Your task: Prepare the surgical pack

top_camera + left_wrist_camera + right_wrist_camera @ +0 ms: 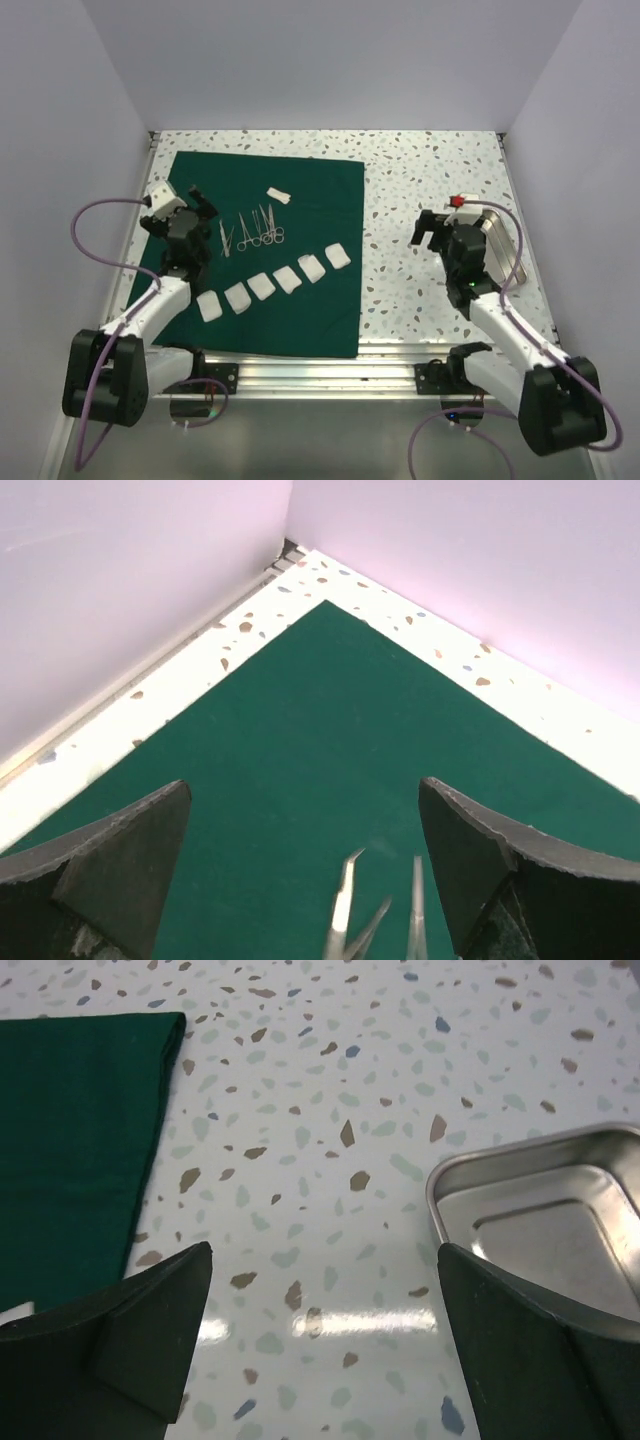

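The surgical pack [300,200] is a dark green cloth spread flat over the left half of the table. On it lie steel instruments [252,230] and a slanted row of white gauze squares [275,283]. My left gripper [178,212] hovers open over the cloth's left part. In the left wrist view the gripper [305,783] holds nothing, and instrument tips [345,900] show low between its fingers. My right gripper [435,228] stands open over bare table, between the cloth's right edge [80,1110] and the steel tray [520,1150]; its wrist view [325,1247] shows nothing between the fingers.
The shiny steel tray [505,250] sits by the right wall, partly under my right arm. A small white piece [279,195] lies on the cloth's far part. Walls close in the table on the left, far and right sides. Speckled tabletop [420,180] shows between cloth and tray.
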`<state>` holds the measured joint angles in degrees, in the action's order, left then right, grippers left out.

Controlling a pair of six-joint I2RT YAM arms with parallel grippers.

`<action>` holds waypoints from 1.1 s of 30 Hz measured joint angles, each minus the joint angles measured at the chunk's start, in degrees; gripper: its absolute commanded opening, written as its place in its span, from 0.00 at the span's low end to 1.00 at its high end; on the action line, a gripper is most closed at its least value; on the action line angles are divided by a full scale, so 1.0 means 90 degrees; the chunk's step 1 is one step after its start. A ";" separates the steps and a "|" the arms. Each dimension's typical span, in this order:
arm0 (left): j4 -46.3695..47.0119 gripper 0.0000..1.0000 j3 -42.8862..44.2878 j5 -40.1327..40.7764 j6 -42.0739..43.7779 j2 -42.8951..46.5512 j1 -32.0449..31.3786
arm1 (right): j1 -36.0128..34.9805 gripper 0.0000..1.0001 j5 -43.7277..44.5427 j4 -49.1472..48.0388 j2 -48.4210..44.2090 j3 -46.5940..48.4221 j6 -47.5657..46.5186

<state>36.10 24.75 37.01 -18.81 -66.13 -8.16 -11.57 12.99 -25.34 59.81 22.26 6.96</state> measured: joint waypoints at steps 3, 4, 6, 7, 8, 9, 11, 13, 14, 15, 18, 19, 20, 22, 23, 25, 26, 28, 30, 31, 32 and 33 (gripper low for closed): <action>-0.1906 1.00 0.0804 0.0024 -0.1027 0.0393 -0.0002 | -0.0032 0.99 0.0063 0.1875 -0.0896 0.0646 0.0903; -0.2395 1.00 0.0979 -0.0078 -0.1253 0.0532 -0.0002 | -0.0029 0.99 -0.0002 0.2302 -0.1122 0.0828 0.1134; -0.3325 1.00 0.1158 -0.0357 -0.1763 0.0913 -0.0005 | -0.0017 0.99 -0.0391 0.2863 -0.1484 0.1005 0.1486; -0.3682 1.00 0.1175 -0.0449 -0.2006 0.1103 -0.0005 | -0.0017 0.99 -0.0551 0.3031 -0.1549 0.1015 0.1596; -0.4133 1.00 0.1180 -0.0563 -0.2280 0.1360 -0.0005 | -0.0017 0.99 -0.0755 0.3252 -0.1593 0.1022 0.1690; -0.4503 1.00 0.1180 -0.0670 -0.2441 0.1600 0.0000 | -0.0017 0.99 -0.0969 0.3466 -0.1542 0.1049 0.1749; -0.5003 1.00 0.1175 -0.1049 -0.2526 0.2110 0.0027 | -0.0017 0.99 -0.1469 0.3993 -0.1149 0.1219 0.1807; -0.5190 1.00 0.1175 -0.1411 -0.2516 0.2518 0.0027 | -0.0019 0.99 -0.1919 0.4430 -0.0568 0.1447 0.1802; -0.5243 1.00 0.1175 -0.1605 -0.2514 0.2681 0.0029 | -0.0029 0.99 -0.2084 0.4609 -0.0340 0.1542 0.1795; -0.5323 1.00 0.1183 -0.1800 -0.2514 0.2798 0.0029 | -0.0056 0.99 -0.2249 0.4813 -0.0061 0.1656 0.1770; -0.5860 0.98 0.1469 -0.2166 -0.2518 0.2645 0.0032 | -0.0172 0.99 -0.2601 0.5297 0.0612 0.2042 0.1668; -0.6137 0.93 0.1651 -0.2288 -0.2521 0.2392 0.0032 | -0.0245 0.99 -0.2669 0.5447 0.0840 0.2227 0.1617; -0.6387 0.91 0.1824 -0.2433 -0.2514 0.2110 0.0032 | -0.0308 0.99 -0.2749 0.5634 0.1115 0.2497 0.1549; -0.6785 0.91 0.2021 -0.2667 -0.2514 0.1642 0.0015 | -0.0525 0.99 -0.2815 0.5833 0.1404 0.2858 0.1472; -0.7036 0.91 0.2038 -0.2766 -0.2518 0.1467 -0.0032 | -0.0641 0.99 -0.2866 0.5967 0.1569 0.3087 0.1421; -0.7832 0.91 0.2045 -0.2914 -0.2620 0.1382 -0.0141 | -0.0855 0.99 -0.2958 0.6178 0.1858 0.3534 0.1384; -0.8024 0.90 0.2057 -0.2939 -0.2647 0.1406 -0.0209 | -0.0918 0.99 -0.3058 0.6207 0.1938 0.3657 0.1387; -0.8718 0.89 0.2212 -0.3007 -0.2798 0.1503 -0.0274 | -0.1027 0.99 -0.3286 0.6319 0.2072 0.3815 0.1450; -0.9245 0.89 0.2477 -0.3026 -0.2897 0.1562 -0.0277 | -0.1071 0.99 -0.3490 0.6506 0.2123 0.3823 0.1586; -0.9483 0.88 0.2652 -0.3036 -0.2951 0.1566 -0.0279 | -0.1078 0.99 -0.3621 0.6606 0.2149 0.3823 0.1683; -0.9680 0.86 0.2817 -0.3062 -0.2982 0.1549 -0.0279 | -0.1107 0.99 -0.3747 0.6708 0.2181 0.3840 0.1756; -0.9862 0.85 0.2980 -0.3084 -0.3011 0.1486 -0.0282 | -0.1144 0.99 -0.3840 0.6849 0.2227 0.3891 0.1824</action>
<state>-52.66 51.57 9.26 -45.91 -52.75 -10.70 -21.87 -21.56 36.29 79.85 57.28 23.38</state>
